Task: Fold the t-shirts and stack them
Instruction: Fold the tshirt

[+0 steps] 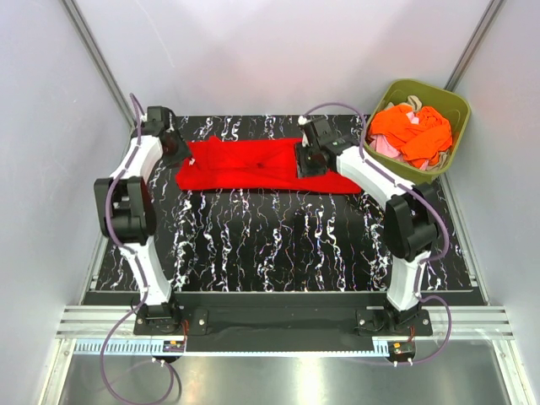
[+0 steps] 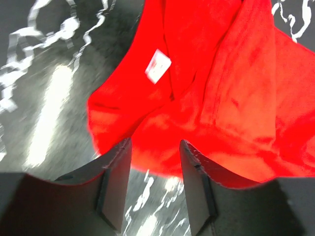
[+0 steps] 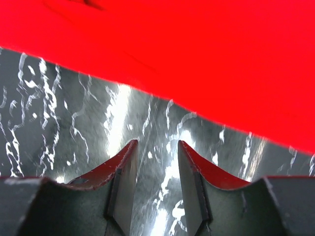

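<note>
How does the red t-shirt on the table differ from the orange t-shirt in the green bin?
Place: the red t-shirt lies on the black marbled table; the orange t-shirt sits in the bin at the far right corner.
Pose: the red t-shirt is spread out in a long flat strip; the orange t-shirt is crumpled in a heap.
Colour: the red t-shirt is bright red, the orange t-shirt orange.
Both are soft cloth.

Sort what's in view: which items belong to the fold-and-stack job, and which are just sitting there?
Job:
- red t-shirt, spread across the far side of the mat
- orange t-shirt, heaped in the bin
- pale pink cloth and beige cloth, showing beside and under the orange

Just there:
- olive-green bin, far right corner
- black marbled mat
</note>
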Robot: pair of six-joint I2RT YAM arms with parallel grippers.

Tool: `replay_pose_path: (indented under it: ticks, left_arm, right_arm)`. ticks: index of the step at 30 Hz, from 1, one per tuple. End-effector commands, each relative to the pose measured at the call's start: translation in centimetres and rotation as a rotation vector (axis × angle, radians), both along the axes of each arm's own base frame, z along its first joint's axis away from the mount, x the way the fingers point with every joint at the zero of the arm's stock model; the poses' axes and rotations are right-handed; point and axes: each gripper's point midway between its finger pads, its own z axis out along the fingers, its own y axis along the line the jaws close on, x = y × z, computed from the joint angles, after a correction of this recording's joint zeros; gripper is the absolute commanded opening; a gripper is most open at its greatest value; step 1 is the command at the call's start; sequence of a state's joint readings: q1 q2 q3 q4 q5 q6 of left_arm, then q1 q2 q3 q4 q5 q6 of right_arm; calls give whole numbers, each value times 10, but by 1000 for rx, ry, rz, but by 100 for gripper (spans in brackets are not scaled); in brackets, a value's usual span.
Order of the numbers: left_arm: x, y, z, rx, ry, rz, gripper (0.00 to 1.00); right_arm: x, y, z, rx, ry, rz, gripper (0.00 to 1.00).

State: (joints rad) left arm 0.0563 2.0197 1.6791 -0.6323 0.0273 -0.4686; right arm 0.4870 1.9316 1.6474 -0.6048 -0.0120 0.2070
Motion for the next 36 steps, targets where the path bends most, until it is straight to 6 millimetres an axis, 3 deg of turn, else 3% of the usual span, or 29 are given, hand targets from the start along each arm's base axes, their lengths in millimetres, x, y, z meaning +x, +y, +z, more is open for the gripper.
replay_pose_path:
  ticks: [1, 3, 4, 12, 14, 21, 28, 32, 36]
  left_arm:
    - [-15, -1, 60, 81, -132, -20, 50]
    - [-33, 1, 59, 67, -125, 24, 52]
    - [-43, 2, 41, 63, -107, 36, 54]
    - [-52, 4, 19, -131, -181, 97, 59]
    - [-48, 1, 18, -155, -209, 94, 59]
    - [-42, -3, -32, -218, -130, 145, 58]
    - [-32, 8, -44, -177, -112, 198, 56]
    - [-29, 11, -53, -169, -80, 207, 50]
    - [-25, 22, -60, -111, -32, 211, 38]
  right_arm:
    - [-11, -9, 30, 50, -44, -84, 45]
    - [-21, -11, 27, 62, -24, -89, 45]
    - [-23, -12, 27, 66, -20, -92, 45]
    - [-42, -9, 35, 117, -19, -65, 45]
    - [-43, -10, 41, 127, -31, -66, 45]
    - [-46, -8, 53, 158, -52, -55, 45]
    - [-47, -11, 51, 150, -50, -63, 45]
    - [-48, -10, 47, 151, -41, -69, 45]
    - [-53, -16, 35, 131, -18, -95, 45]
